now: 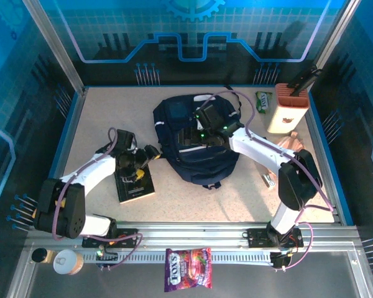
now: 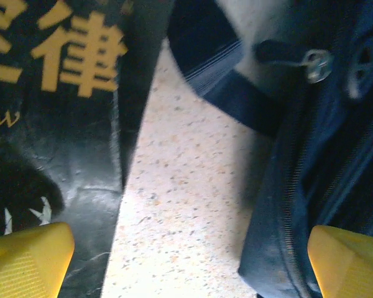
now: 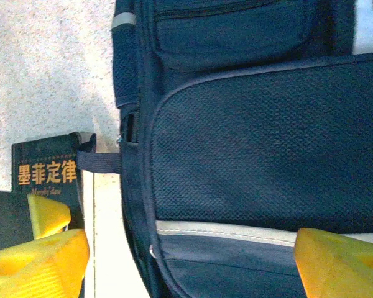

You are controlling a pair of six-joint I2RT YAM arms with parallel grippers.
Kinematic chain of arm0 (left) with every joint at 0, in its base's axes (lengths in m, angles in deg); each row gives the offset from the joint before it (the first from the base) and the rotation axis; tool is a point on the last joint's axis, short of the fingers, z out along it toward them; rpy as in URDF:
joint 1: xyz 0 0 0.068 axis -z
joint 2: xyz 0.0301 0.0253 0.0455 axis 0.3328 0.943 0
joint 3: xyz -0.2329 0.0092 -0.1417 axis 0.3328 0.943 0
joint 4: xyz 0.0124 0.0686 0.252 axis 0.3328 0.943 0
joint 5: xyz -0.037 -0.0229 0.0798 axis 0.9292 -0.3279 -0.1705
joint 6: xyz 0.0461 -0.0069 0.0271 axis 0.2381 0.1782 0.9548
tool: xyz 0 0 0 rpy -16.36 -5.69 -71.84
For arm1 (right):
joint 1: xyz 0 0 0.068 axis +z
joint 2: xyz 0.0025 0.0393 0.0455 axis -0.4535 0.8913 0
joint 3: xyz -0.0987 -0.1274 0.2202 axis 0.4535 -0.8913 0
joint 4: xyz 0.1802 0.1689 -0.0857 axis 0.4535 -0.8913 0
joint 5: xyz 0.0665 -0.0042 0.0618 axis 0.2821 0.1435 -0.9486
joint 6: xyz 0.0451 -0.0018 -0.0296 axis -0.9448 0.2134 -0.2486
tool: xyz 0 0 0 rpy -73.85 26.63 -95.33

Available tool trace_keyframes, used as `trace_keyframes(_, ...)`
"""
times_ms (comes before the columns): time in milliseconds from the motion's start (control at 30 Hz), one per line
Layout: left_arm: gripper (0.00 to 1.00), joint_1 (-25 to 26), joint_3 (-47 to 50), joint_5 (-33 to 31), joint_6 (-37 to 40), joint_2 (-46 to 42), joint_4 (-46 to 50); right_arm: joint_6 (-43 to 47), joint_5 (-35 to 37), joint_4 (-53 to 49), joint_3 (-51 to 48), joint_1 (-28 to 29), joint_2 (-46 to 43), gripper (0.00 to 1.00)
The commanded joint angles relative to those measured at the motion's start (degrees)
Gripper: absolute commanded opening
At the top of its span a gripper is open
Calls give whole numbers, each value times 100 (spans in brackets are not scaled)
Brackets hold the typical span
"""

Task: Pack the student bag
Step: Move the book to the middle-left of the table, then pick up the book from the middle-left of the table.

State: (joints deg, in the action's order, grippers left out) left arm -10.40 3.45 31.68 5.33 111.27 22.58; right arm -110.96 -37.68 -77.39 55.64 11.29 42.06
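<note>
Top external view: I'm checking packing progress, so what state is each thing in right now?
student bag: lying flat on the table, not gripped.
black book: closed, flat on the table beside the bag, not packed.
left end effector: open, straddling the gap between book and bag.
right end effector: open, over the bag.
Fox's candy bag: lying on the near rail, not packed.

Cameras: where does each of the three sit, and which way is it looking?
Top external: high behind the robot, looking down on the student bag and book; left arm and right arm show.
Left wrist: on the left arm, facing down between book and bag; the left pincer frames it.
Right wrist: on the right arm, facing down onto the bag; the right pincer frames it.
Shared: both wrist views catch book and bag.
</note>
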Motion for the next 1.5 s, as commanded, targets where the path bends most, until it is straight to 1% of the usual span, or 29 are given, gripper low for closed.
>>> trace_keyframes(0,97,-102,-375,-243,353,-209,628,118,-167,-43,323,326,224,83)
trace_keyframes(100,97,-581,-304,-685,715,-555,1168,111,-236,-60,537,635,486,79)
trace_keyframes(233,97,-1212,43,-1045,1005,-992,1520,74,-378,-78,935,1065,1044,74)
trace_keyframes(333,97,-1468,343,-1662,1019,-1239,1671,56,-493,-70,1288,1360,1531,71)
trace_keyframes(433,97,-1686,669,-1670,981,-1345,1501,13,-655,-133,1726,1569,2071,65)
trace_keyframes(500,97,-1738,811,-1513,974,-1304,1346,4,-713,-144,1938,1661,2367,60)
trace_keyframes(667,97,-1756,932,-1290,1074,-1081,1147,43,-662,-264,2396,1768,2976,53)
trace_keyframes(733,97,-1754,936,-1257,1117,-980,1129,64,-604,-263,2431,1772,3126,50)
trace_keyframes(1000,94,-1756,936,-748,1195,-702,925,128,-645,-405,2589,1773,3427,38)
trace_keyframes(1100,92,-1756,945,-683,1169,-648,891,116,-667,-474,2625,1777,3446,36)
trace_keyframes(1200,90,-1756,979,-683,1151,-625,858,70,-673,-565,2680,1773,3650,32)
trace_keyframes(1333,88,-1756,1006,-435,1151,-617,761,39,-661,-666,2730,1773,3730,31)
trace_keyframes(1400,89,-1752,1015,-503,1159,-638,839,-2,-634,-697,2726,1762,3740,31)
trace_keyframes(1467,92,-1756,1032,-707,1168,-647,955,-56,-642,-736,2713,1740,3764,30)
